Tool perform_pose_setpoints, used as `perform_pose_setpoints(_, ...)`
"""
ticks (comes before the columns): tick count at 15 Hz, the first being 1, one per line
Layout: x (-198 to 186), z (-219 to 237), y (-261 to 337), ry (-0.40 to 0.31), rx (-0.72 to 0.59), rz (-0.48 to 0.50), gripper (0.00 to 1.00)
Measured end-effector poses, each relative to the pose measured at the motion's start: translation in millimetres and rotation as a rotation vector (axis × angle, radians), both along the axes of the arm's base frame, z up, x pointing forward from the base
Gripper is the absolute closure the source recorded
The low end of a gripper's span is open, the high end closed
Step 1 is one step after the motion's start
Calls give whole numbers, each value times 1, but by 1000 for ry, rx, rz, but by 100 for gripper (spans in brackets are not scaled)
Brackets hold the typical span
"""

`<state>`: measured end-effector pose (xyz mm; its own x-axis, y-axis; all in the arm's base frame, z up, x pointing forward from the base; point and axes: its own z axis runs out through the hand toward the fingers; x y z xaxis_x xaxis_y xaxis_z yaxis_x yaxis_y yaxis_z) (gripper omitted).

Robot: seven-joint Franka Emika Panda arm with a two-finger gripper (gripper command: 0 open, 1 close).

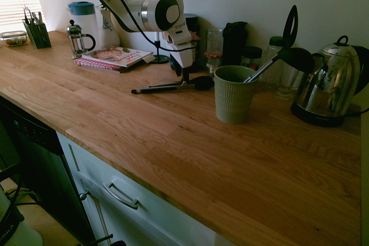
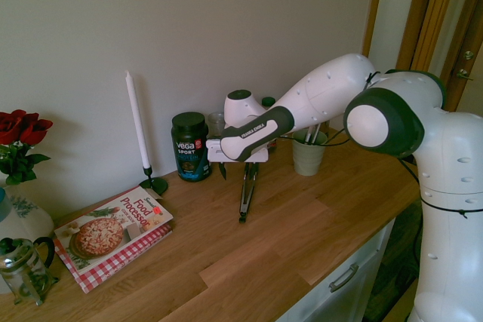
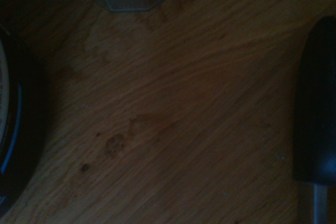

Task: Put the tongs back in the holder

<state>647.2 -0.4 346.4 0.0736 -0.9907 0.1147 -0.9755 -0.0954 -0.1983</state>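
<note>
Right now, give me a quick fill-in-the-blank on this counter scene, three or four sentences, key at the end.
1. The long grey metal tongs with black tips lie flat on the wooden ____.
2. The ribbed sage-green holder cup stands ____.
3. A black ____ with a round bowl leans in the holder.
4. The white arm's gripper is directly above the ____.

Missing words: counter; upright; ladle; tongs

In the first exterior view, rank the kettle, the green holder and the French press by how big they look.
1. Kettle
2. Holder
3. French press

The French press stands farthest from the camera, so its small look is partly distance.
</note>
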Motion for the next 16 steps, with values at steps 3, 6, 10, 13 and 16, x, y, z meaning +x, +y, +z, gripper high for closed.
perform_pose_setpoints(3, -2, -4, -1, -1, 4, -7, 100)
perform_pose_setpoints(6, -4, -8, -1, 0, 5, -14, 100)
perform_pose_setpoints(10, -6, -9, -5, -5, 4, -20, 100)
perform_pose_setpoints(13, -13, -10, -9, -18, 5, -25, 100)
perform_pose_setpoints(16, -18, -11, -10, -27, 7, -26, 100)
